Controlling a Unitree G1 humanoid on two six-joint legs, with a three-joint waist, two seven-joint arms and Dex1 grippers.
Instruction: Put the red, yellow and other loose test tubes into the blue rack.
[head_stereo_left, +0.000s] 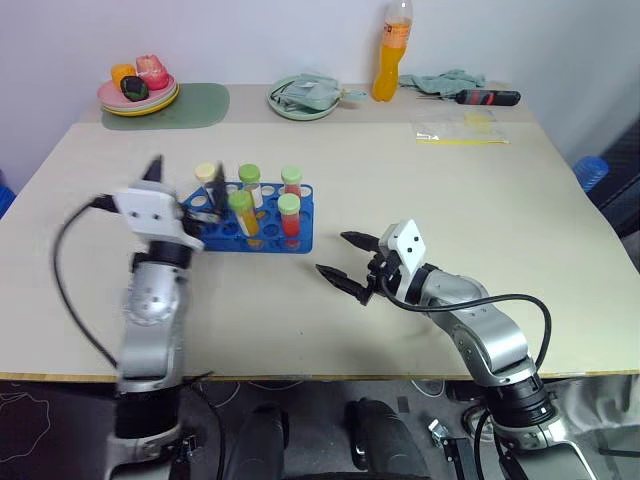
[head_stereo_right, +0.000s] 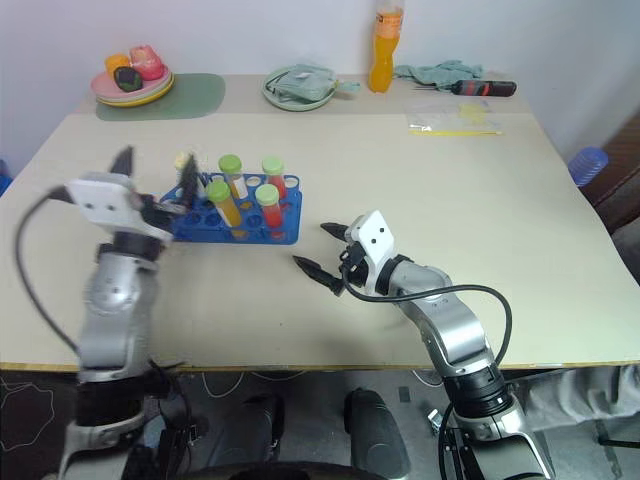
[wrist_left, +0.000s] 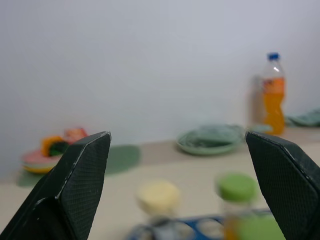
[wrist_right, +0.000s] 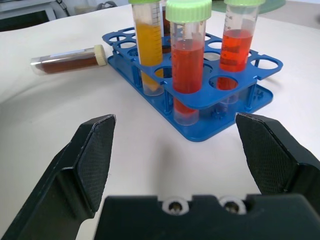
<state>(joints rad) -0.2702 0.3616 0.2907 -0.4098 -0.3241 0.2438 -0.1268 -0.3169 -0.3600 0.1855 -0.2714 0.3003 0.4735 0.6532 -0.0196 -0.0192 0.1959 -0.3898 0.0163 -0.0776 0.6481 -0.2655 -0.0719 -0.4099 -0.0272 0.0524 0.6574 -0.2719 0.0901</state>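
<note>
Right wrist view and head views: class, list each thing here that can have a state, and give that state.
Brown tube: capped, lying on the table beside the rack.
Yellow tube: capped, standing in the blue rack, leaning.
Red tube: capped, upright in the rack.
Left claw: open, empty.
Right claw: open, empty.
Orange bottle: capped, upright.

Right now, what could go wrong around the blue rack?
1. The brown tube lies loose beside the blue rack; a careless reach could roll it away.
2. The yellow tube leans in its hole, and the open left gripper hovers close enough to knock it.
</note>
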